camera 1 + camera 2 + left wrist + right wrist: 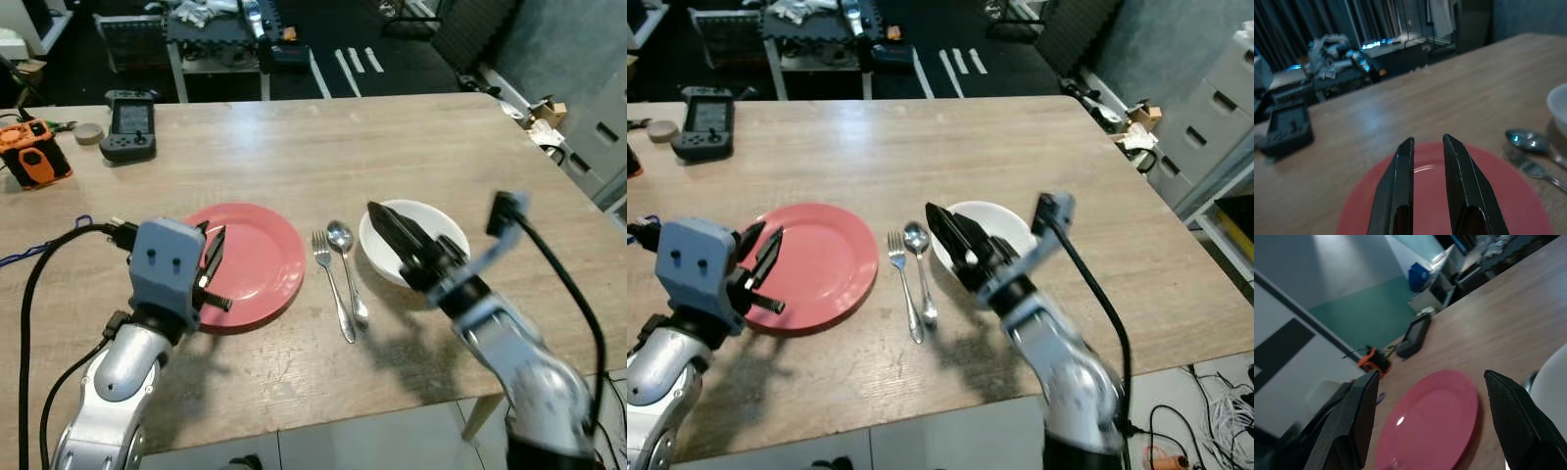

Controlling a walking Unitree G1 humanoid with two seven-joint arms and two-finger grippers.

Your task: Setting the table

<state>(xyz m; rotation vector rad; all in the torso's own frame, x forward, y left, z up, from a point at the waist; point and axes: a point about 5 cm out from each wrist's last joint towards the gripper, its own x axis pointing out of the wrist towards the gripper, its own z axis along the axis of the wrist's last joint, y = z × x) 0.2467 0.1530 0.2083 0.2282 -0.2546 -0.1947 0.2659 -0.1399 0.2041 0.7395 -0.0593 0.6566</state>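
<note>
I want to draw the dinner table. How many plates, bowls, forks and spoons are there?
Red plate: 1
White bowl: 1
Fork: 1
Spoon: 1
Total: 4

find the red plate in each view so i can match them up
Left eye view: red plate left of centre, beside the fork.
Right eye view: left of centre.
Left wrist view: bottom centre, behind the left gripper fingers.
Right wrist view: lower centre.
Shared landmark: the white bowl, on the far side of the fork and spoon.
</note>
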